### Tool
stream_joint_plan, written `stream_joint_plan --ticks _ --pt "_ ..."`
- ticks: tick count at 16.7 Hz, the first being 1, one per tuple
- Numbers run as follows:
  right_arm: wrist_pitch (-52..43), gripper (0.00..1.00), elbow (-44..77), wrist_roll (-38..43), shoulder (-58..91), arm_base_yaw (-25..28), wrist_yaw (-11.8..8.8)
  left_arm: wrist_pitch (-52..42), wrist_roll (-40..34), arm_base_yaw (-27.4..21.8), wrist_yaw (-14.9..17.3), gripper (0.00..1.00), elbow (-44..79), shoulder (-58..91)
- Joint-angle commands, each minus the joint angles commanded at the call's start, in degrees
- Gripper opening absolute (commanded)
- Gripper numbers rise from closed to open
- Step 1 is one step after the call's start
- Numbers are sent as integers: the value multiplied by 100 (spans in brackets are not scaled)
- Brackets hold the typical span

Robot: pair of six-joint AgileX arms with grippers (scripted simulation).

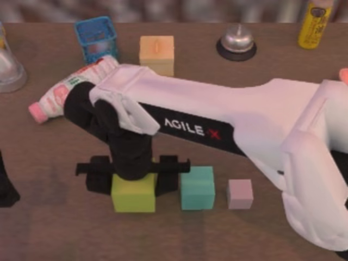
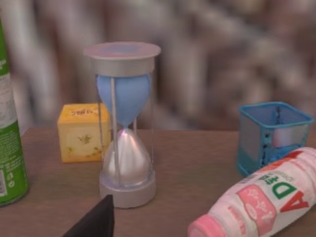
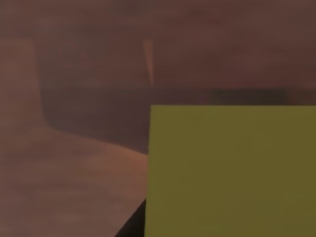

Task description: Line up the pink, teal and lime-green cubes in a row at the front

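In the top view all three cubes already sit in one line along the lower middle of the frame: the lime-green cube at left, the teal cube just beside it to the right, and the pink cube a little further right, each apart from its neighbour by a narrow gap. The right arm reaches across from the right of the frame, and its tool sits directly over the lime-green cube's far edge, with the dark fingers pressed against either side of the cube; it looks closed, holding the cube. The right wrist view has its lower right filled by the cube's flat face resting on the tabletop. I judge the row essentially complete, leaving only the cube's release and the arm's withdrawal. The left tool sits parked at the left edge; whether it is open I cannot tell.
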Motion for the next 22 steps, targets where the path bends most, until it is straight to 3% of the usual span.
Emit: stream_joint_plan --ticks 11,22 --pt "0 98 0 0 0 0 0 0 0 0 0 100 0 0" --pt "-99 100 99 0 7 2 8 0 0 0 0 100 0 0"
